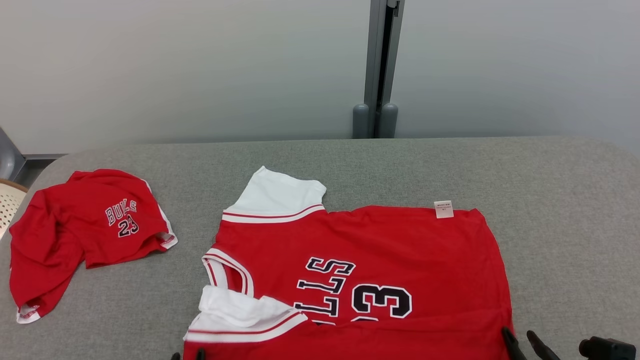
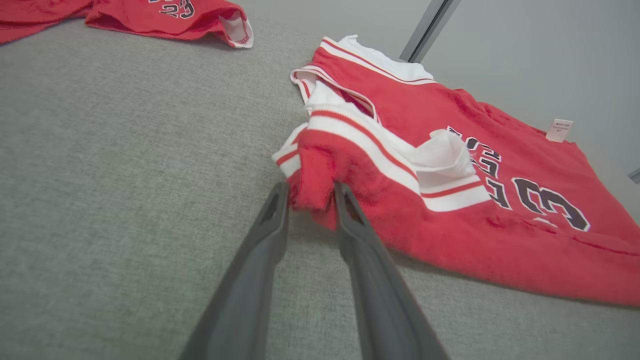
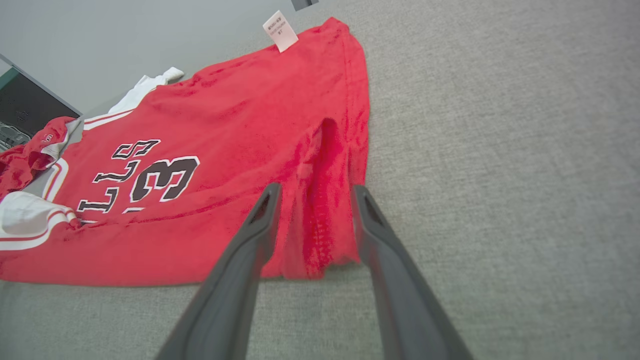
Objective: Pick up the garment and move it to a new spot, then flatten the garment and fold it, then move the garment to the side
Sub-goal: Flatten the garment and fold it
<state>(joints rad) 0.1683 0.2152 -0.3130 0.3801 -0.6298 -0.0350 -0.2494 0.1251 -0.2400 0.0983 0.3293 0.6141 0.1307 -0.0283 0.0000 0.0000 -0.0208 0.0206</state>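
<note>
The garment (image 1: 360, 250) is a red jersey with white sleeves and black lettering, lying spread on the grey table (image 1: 550, 190) with its near edge folded over. My left gripper (image 1: 187, 356) is at the jersey's near left corner. In the left wrist view the left gripper (image 2: 310, 187) is open, and a bunched red corner of the garment (image 2: 450, 210) stands between its fingertips. My right gripper (image 1: 518, 334) is at the near right corner. In the right wrist view the right gripper (image 3: 315, 190) is open astride a raised ridge of the garment (image 3: 225, 150).
A second red piece of clothing (image 1: 85, 235) printed with 23 lies crumpled at the table's left end, also seen as red cloth (image 2: 165, 15) in the left wrist view. A grey post (image 1: 377, 70) stands behind the table's far edge. Bare grey table lies right of the jersey.
</note>
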